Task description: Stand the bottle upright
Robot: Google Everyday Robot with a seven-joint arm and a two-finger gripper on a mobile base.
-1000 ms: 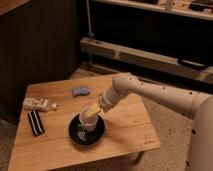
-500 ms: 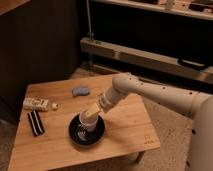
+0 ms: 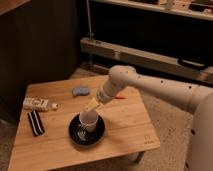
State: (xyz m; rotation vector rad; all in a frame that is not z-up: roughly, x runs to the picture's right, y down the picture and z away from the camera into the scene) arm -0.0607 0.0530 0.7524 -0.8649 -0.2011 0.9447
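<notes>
- Bottle (image 3: 38, 104): lies on its side on the table (image 3: 131, 136), well apart from the hand and far to its picture-left, near the table's left edge.
- Look: whitish-cream body, dark-patterned label, small pale cap on the end that points toward the hand.
- Black bar with white stripes (image 3: 35, 122): flat on the table just beside the bottle, on the near side; also well apart from the hand.
- Blue-grey pad (image 3: 80, 91): near the hand, on its far-left side, between the hand and the table's back edge.
- Hand (image 3: 92, 106): a little above the rim of a white cup (image 3: 88, 120). Cannot tell how far open it is, but it does not grip the cup.
- The cup stands upright on a black plate (image 3: 75, 137), directly below the hand.
</notes>
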